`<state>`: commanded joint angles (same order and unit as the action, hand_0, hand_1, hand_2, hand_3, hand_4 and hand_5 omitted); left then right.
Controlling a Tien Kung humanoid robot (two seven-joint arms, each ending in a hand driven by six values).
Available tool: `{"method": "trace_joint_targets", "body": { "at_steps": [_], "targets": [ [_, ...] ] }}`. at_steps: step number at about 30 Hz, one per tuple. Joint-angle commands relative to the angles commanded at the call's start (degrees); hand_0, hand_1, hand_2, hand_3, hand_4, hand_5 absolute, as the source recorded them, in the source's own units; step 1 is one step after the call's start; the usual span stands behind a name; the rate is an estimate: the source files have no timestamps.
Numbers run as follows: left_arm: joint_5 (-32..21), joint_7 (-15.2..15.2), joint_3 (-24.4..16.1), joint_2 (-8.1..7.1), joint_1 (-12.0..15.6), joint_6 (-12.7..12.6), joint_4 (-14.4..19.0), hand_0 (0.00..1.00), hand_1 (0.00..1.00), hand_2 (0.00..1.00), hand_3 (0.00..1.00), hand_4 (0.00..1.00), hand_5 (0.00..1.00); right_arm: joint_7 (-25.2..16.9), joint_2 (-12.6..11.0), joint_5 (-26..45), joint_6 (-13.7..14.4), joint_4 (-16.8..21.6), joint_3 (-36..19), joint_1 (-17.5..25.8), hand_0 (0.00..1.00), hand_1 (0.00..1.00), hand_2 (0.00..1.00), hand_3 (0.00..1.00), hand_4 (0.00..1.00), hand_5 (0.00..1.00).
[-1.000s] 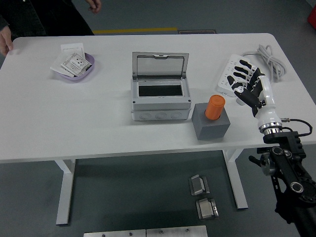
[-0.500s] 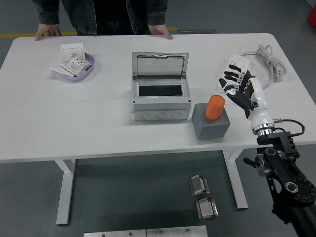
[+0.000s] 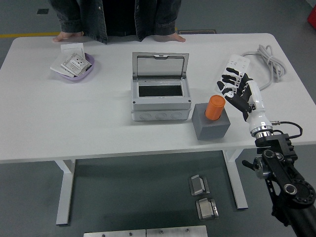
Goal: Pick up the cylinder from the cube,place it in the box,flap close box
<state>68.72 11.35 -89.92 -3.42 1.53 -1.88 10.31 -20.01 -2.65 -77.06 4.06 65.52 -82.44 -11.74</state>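
- Head view looks down on a white table point(image 3: 98, 128) with the task's things grouped right of centre.
- An orange cylinder point(image 3: 215, 107) stands upright on top of a grey cube point(image 3: 211, 124), tilted slightly toward the right.
- Just left of the cube sits a grey box point(image 3: 160, 101); its clear flap lid point(image 3: 160, 66) is raised upright at the back, leaving the dark opening exposed.
- The right hand point(image 3: 235, 91) comes in from the lower right, its white forearm rising from a black arm past the table's near edge.
- That hand hangs just right of the cylinder, fingers point(image 3: 226, 84) spread wide and holding nothing; a small gap separates them from the orange surface.
- Behind the hand lies a white power strip point(image 3: 236, 65) with a grey cable point(image 3: 269, 61) looping toward the table's right edge.
- At the far left a purple bowl point(image 3: 75, 69) holds white packets point(image 3: 72, 62).
- A person in a dark jacket stands at the far side, with one hand point(image 3: 67, 36) and the other hand point(image 3: 170, 37) resting flat on the table's far edge, well apart from the box.
- On the floor under the table lie two small metal parts point(image 3: 203, 196).
- No left arm shows.
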Motion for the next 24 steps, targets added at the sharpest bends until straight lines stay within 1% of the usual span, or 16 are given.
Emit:
{"method": "trace_joint_targets", "body": {
  "at_steps": [13, 24],
  "targets": [
    [-0.2, 0.1, 0.1, 0.4, 0.1, -0.1, 0.0, 0.631, 0.636, 0.589, 0.588, 0.652, 0.193, -2.2, 0.3, 1.4, 1.4, -3.5, 1.9, -1.7, 0.527, 0.696, 0.684, 0.732, 0.856, 0.296],
    [-0.9, 0.3, 0.3, 0.62, 0.2, -0.2, 0.0, 0.631, 0.636, 0.589, 0.587, 0.651, 0.193, -2.4, 0.6, 2.3, 1.9, -3.7, 4.2, -0.9, 0.527, 0.699, 0.686, 0.732, 0.86, 0.302]
  ]
}}
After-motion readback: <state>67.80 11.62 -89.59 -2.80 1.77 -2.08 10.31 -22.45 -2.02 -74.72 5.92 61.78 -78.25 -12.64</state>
